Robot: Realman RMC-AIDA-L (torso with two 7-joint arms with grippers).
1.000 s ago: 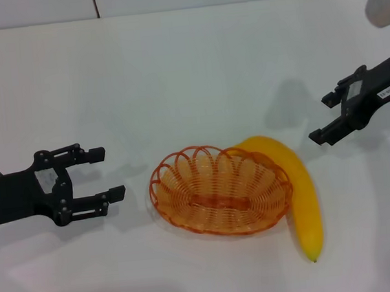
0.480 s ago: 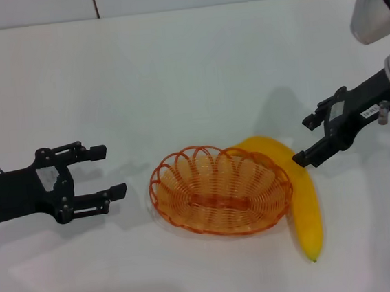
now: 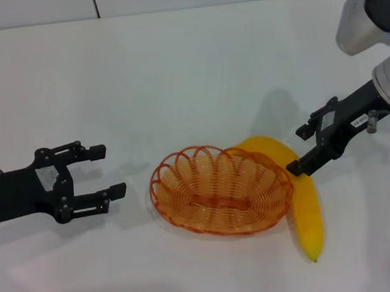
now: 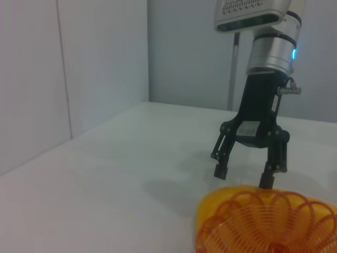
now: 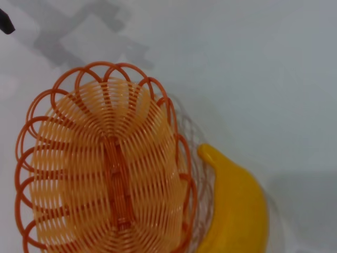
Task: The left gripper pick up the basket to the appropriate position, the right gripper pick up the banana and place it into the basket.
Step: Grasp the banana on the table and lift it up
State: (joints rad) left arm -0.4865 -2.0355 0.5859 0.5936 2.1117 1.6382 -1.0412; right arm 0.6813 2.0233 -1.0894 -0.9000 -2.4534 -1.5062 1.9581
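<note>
The orange wire basket sits on the white table, front centre. The yellow banana lies against its right side, curving round the rim. My right gripper is open and hovers just over the banana's far part, next to the basket's right rim. My left gripper is open and empty, a short way left of the basket. The left wrist view shows the right gripper open above the banana and basket. The right wrist view looks down on the basket and banana.
The white table stretches to a wall at the back. Nothing else stands on it.
My right gripper has moved left and down, from well right of the banana to just over its far part. The left gripper, basket and banana have not moved.
</note>
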